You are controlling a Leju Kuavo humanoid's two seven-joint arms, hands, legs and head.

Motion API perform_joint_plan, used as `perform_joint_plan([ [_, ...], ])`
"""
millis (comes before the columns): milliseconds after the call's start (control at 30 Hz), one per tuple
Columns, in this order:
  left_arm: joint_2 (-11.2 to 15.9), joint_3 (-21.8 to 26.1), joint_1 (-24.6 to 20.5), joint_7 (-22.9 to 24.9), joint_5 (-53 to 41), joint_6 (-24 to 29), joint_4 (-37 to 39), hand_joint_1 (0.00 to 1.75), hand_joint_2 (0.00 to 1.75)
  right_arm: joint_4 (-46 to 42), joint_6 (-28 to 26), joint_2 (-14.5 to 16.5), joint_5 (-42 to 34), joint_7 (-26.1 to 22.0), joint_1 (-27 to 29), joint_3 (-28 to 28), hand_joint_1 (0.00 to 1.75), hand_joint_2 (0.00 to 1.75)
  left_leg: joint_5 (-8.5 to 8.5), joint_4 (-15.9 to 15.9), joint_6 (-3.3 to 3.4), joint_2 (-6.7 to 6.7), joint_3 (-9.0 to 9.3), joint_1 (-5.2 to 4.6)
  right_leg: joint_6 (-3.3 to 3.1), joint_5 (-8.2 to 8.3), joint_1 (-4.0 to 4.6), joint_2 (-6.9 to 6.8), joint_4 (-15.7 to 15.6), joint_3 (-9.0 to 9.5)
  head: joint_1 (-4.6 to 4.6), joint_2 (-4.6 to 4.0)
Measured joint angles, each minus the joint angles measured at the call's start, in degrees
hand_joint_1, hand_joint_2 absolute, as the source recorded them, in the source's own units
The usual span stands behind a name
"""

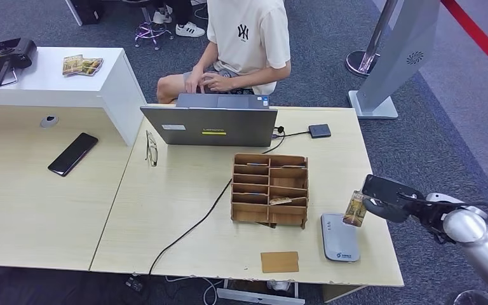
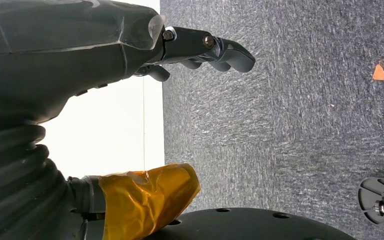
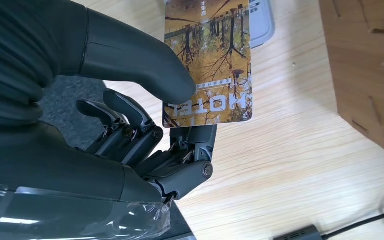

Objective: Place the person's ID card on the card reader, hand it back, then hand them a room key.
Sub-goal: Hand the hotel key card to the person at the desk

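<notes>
Head view: right hand (image 1: 387, 198) pinches a card (image 1: 354, 209) above the card reader (image 1: 339, 237), beside the wooden rack (image 1: 270, 189).
Left wrist view: left hand (image 2: 200, 50), fingers nearly straight, nothing held, over carpet (image 2: 290, 125).
Right wrist view: thumb and fingers (image 3: 145, 65) clamp the card (image 3: 212, 60) over the table (image 3: 290, 165).

The silver, rounded right arm (image 1: 476, 244) ends in a dark grey right hand (image 1: 391, 197) with black cables looping at the wrist. The left hand (image 2: 130, 55) shows a ribbed grey cover, clear plastic wrap, silver screws and an amber-taped thumb (image 2: 147, 200).
</notes>
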Motion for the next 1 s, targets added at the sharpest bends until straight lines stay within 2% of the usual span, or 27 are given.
perform_joint_plan([
  [267, 0.01, 0.0, 0.0, 0.0, -0.43, -0.13, 0.0, 0.0, 1.75, -0.1, 1.22, -2.35, -1.53, 1.33, -2.69, 3.51, 1.75, 1.75, 0.0, 0.0, 0.0, 0.01, -0.01, 0.0, 0.0, 0.0, 0.0, 0.01, 0.0, 0.0, 0.01, 0.0],
  [1000, 0.01, 0.0, 0.0, 0.0, -0.95, -0.41, 0.0, 0.0, 1.75, 2.18, 1.19, -2.19, -1.84, 1.61, -7.27, 11.54, 1.75, 1.75, 0.0, 0.01, 0.0, -0.02, -0.03, 0.0, 0.0, 0.0, 0.0, -0.02, 0.0, 0.0, 0.01, 0.0],
])
